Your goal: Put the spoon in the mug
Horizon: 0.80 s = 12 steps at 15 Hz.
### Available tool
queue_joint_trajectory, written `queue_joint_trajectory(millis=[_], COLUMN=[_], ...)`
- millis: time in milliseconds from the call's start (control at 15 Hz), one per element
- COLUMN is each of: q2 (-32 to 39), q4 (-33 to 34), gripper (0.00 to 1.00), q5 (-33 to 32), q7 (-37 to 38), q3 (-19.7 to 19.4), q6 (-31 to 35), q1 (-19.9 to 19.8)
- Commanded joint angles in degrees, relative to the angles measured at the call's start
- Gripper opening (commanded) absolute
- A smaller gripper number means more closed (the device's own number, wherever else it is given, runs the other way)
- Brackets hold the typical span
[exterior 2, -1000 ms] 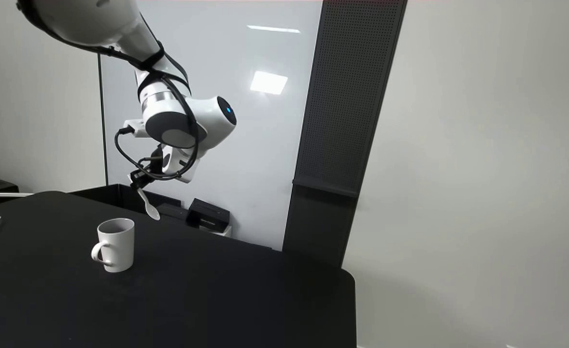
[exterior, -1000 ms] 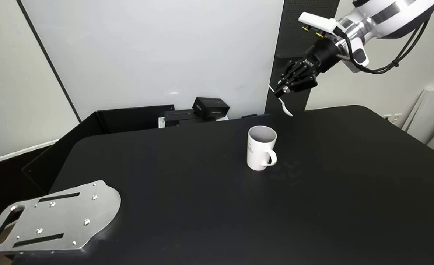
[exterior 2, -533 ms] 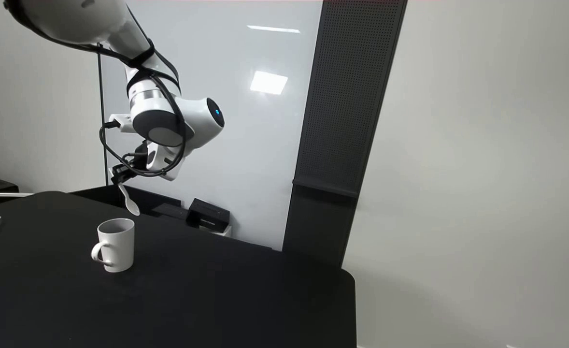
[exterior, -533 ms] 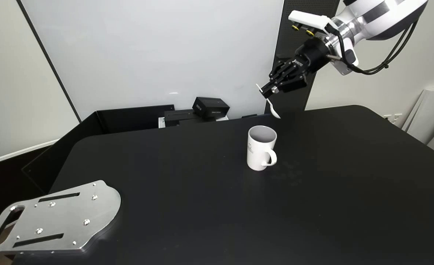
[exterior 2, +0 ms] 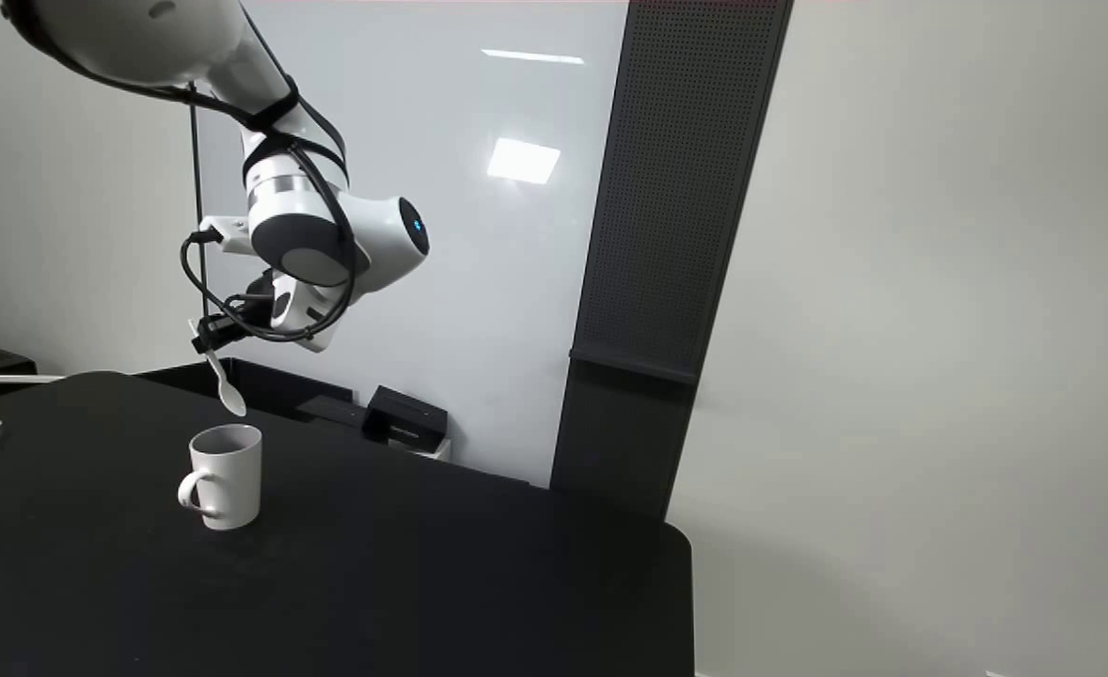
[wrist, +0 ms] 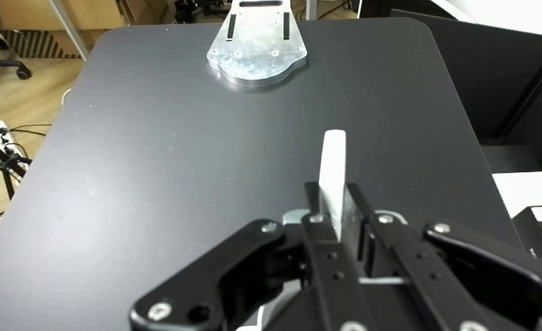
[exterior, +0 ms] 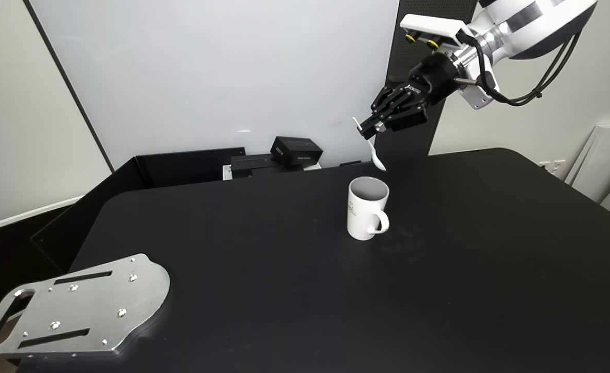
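My gripper, in both exterior views (exterior: 365,129) (exterior 2: 204,338) and the wrist view (wrist: 334,197), is shut on the handle of the white spoon. The spoon (exterior: 374,153) hangs tilted with its bowl downward, also in an exterior view (exterior 2: 227,390); its handle end sticks up between the fingers in the wrist view (wrist: 333,161). The white mug (exterior: 363,215) stands upright on the table, handle out to the side, also in an exterior view (exterior 2: 234,484). The spoon's bowl appears just above the mug's rim in both exterior views, apart from it. In the wrist view the gripper mostly hides the mug.
The mug stands on a black table (exterior: 263,290). A silver metal plate (exterior: 98,305) is fixed at the table's far end from the arm, also in the wrist view (wrist: 257,55). Black boxes (exterior: 297,151) lie in a trough beyond the table's edge, before a white wall panel.
My gripper has carried the spoon leftward in both exterior views, toward the mug, and the spoon hangs slightly steeper. The bowl now appears above the mug's rim. The mug has not moved.
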Motion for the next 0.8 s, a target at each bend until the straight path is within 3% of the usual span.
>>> queue_joint_trajectory(millis=[0, 733], q2=[0.8, 0.87], q4=[1.74, 1.99], gripper=[0.04, 0.04], q5=[2.41, 3.51], q7=[0.15, 0.74], q3=[-0.55, -1.4], q6=[-3.01, -6.61], q1=[0.02, 0.19])
